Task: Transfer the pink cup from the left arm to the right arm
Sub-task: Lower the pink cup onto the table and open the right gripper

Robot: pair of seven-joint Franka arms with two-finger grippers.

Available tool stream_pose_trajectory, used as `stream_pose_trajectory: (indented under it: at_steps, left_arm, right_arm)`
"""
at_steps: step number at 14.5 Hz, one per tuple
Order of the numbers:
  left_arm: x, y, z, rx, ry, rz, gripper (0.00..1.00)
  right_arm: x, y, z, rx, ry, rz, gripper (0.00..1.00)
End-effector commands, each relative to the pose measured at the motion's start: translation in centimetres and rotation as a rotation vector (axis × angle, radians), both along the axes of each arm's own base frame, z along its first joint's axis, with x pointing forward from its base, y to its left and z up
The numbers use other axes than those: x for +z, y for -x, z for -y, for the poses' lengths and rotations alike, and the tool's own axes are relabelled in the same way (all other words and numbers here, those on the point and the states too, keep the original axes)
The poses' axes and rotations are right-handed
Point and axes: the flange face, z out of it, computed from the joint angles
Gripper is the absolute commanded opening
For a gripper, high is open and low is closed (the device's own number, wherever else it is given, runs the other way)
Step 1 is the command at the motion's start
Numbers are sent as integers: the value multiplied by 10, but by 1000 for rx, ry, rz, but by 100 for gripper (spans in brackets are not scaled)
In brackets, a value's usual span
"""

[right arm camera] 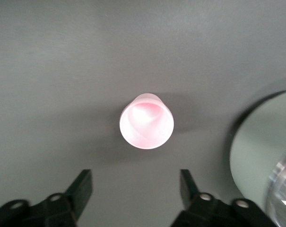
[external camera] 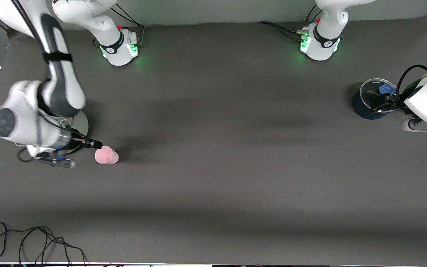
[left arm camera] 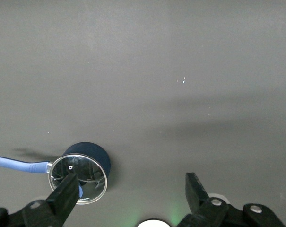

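The pink cup point(external camera: 106, 155) stands mouth up on the dark table at the right arm's end; in the right wrist view the pink cup point(right arm camera: 146, 121) shows its hollow inside. My right gripper point(external camera: 94, 145) is beside it, on the side toward the right arm's end of the table. It is open, and the right gripper point(right arm camera: 135, 178) is clear of the cup, with nothing between its fingers. My left gripper point(external camera: 384, 101) hangs open and empty at the left arm's end, over a dark blue pot; the left gripper point(left arm camera: 132, 182) shows bare table between its fingers.
The dark blue pot point(external camera: 369, 102) has a glass lid and a blue handle point(left arm camera: 20, 164). A pale round vessel point(right arm camera: 261, 142) sits under the right arm beside the cup. Black cables point(external camera: 32, 241) lie at the table edge nearest the front camera.
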Motion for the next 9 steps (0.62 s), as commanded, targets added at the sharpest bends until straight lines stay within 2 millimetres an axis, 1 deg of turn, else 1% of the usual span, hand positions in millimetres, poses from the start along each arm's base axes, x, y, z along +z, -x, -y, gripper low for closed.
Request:
stream_pose_trajectory:
  at_steps: [1,2,3,4,6,7,8,9]
  left_arm:
    - [6,-1,-2,6,-1,23,100]
    - [6,-1,1,3,-4,24,100]
    - [6,-1,-2,15,6,23,100]
    - [5,-1,-1,20,17,21,100]
    - [6,-1,3,14,17,21,100]
    - [5,-1,2,16,17,20,100]
    - [6,-1,0,19,17,21,100]
    - [6,-1,0,21,19,21,100]
  right_arm:
    - [89,-10,4,-5,-14,15,100]
    - [117,-11,6,-1,-10,17,100]
    - [140,-10,7,2,-7,24,100]
    - [160,-9,14,-2,13,38,100]
    - [196,-6,15,1,30,62,100]
    - [208,-4,14,6,37,72,100]
    - [213,-4,13,10,62,80,100]
    - [214,-4,14,13,75,80,100]
